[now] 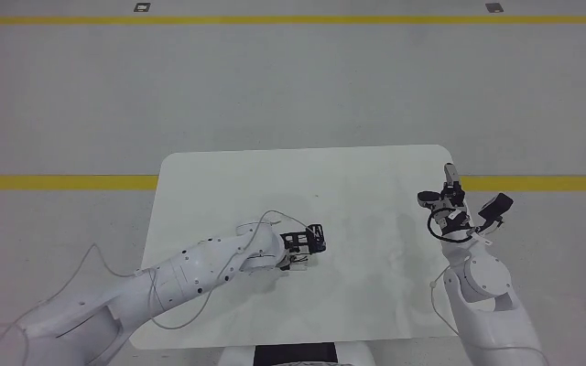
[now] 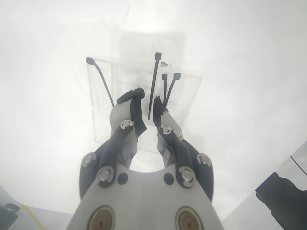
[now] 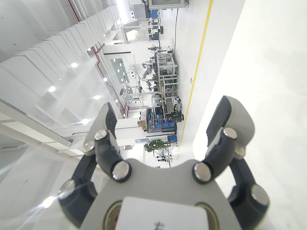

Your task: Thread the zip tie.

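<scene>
Left gripper [image 2: 148,95] narrowly parted astride one zip tie [image 2: 155,72] in clear holder [image 2: 187,96], poised for pinching; right gripper [image 3: 166,102] spread wide, empty, held aside, likely awaiting threading.

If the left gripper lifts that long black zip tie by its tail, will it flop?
Probably bends: the zip tie is long and thin, and a neighbouring tie curves. Likely very light, so a nudge from the left gripper could slide it on the clear tray.

The left arm [image 1: 183,274] and right arm [image 1: 481,288] are glossy white with rounded joints; a thin pale cable [image 1: 270,213] loops along the left. Black-padded grey fingers [image 2: 135,113] carry silver screws [image 2: 126,124].
</scene>
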### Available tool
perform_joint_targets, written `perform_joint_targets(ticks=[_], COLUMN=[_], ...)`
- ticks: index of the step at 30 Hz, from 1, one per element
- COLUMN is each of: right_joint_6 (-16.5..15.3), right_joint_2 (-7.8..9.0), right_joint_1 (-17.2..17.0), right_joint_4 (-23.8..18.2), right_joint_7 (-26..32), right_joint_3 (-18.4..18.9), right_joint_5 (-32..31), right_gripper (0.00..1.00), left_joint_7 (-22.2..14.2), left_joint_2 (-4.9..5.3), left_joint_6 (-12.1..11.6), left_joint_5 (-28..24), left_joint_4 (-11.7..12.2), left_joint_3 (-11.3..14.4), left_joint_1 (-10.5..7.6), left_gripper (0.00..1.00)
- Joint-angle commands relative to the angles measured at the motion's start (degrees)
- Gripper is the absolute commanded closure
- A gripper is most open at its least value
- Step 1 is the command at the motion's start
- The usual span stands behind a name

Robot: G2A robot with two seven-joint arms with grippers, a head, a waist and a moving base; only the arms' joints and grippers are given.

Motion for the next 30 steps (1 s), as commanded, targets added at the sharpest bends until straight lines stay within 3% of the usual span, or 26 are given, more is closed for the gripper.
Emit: perform_joint_targets(ticks=[1, 6, 16, 23, 26, 30], right_joint_6=[0.0, 0.0, 0.0, 0.0, 0.0, 0.0], right_joint_2=[0.0, 0.0, 0.0, 0.0, 0.0, 0.0], right_joint_1=[0.0, 0.0, 0.0, 0.0, 0.0, 0.0], right_joint_4=[0.0, 0.0, 0.0, 0.0, 0.0, 0.0], right_joint_7=[0.0, 0.0, 0.0, 0.0, 0.0, 0.0], right_joint_3=[0.0, 0.0, 0.0, 0.0, 0.0, 0.0], right_joint_5=[0.0, 0.0, 0.0, 0.0, 0.0, 0.0], right_gripper=[0.0, 0.0, 0.0, 0.0, 0.0, 0.0], left_joint_7=[0.06, -1.71, -5.05, -7.25, -8.4, -9.33], left_joint_2=[-0.14, -0.2, 1.32, 3.85, 5.48, 7.43], left_joint_6=[0.0, 1.1, 3.59, 5.63, 6.52, 7.06], left_joint_5=[-0.09, 0.84, 2.76, 5.96, 7.74, 9.52], left_joint_4=[0.17, -0.6, -6.92, -14.68, -19.0, -22.95], left_joint_3=[0.04, -0.08, -2.26, -5.34, -7.34, -10.04], left_joint_1=[-0.15, -0.05, 1.54, 4.3, 6.47, 9.27], left_gripper=[1.0, 1.0, 1.0, 1.0, 1.0, 1.0])
